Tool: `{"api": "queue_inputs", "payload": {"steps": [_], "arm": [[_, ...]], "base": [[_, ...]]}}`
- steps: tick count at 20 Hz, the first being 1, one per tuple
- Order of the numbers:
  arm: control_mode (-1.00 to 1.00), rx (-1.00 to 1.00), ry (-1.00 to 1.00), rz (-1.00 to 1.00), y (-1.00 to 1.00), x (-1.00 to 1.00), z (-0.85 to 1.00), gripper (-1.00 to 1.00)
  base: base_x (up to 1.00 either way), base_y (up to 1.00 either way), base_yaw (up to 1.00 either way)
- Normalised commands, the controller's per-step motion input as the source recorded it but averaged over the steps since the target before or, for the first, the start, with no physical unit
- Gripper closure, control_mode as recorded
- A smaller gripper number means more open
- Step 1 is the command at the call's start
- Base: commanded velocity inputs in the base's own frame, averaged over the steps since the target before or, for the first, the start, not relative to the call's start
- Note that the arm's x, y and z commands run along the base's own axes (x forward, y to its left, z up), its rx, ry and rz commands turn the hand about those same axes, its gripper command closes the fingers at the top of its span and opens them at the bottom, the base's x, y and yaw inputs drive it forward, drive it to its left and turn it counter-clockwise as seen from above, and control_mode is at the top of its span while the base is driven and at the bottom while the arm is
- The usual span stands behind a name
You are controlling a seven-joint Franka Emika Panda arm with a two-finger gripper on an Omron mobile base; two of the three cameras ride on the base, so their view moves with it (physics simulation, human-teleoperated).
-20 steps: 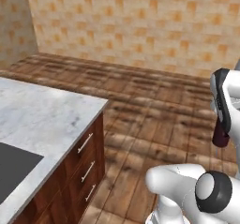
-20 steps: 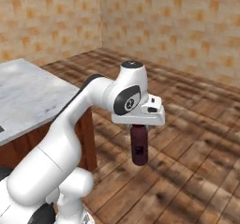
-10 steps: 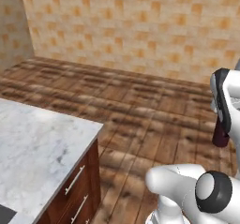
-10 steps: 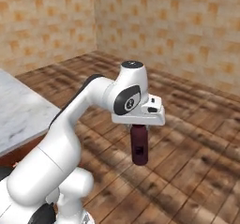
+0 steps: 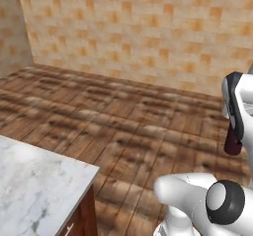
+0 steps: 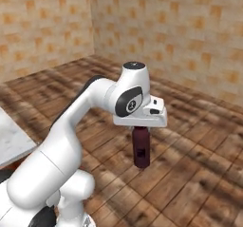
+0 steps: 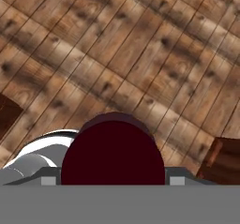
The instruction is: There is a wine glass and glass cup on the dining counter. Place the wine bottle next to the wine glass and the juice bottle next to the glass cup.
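Observation:
My gripper [image 6: 140, 127] is shut on the body of the wine bottle [image 6: 141, 148], a dark, near-black bottle that hangs upright above the wood floor. In the left base view the wine bottle [image 5: 232, 142] shows at the far right under the hand. Looking down the hand view, the bottle's dark red top [image 7: 112, 152] sits between the fingertips. A corner of the dining counter [image 5: 34, 190] lies at the lower left, and a sliver of the counter [image 6: 9, 140] is at the left edge of the right base view. The wine glass, glass cup and juice bottle are out of view.
Brown plank floor [image 5: 123, 126] stretches ahead to tan tiled walls [image 5: 148, 32] that meet in a corner [image 6: 91, 22]. A brown wooden piece [image 7: 225, 160] shows on the floor at the right of the hand view.
The whole picture has shifted: the base has moved, and the counter has slid down and left, toward the edge of both views. The gripper still holds the wine bottle in the same pose.

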Motion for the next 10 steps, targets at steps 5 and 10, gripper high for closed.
{"api": "queue_inputs", "payload": {"steps": [5,10], "arm": [[1.0,0.0,0.0,0.0,0.0,0.0,0.0,1.0],[1.0,0.0,0.0,0.0,0.0,0.0,0.0,1.0]], "base": [[0.83,-0.14,0.17],[0.82,-0.13,0.19]]}}
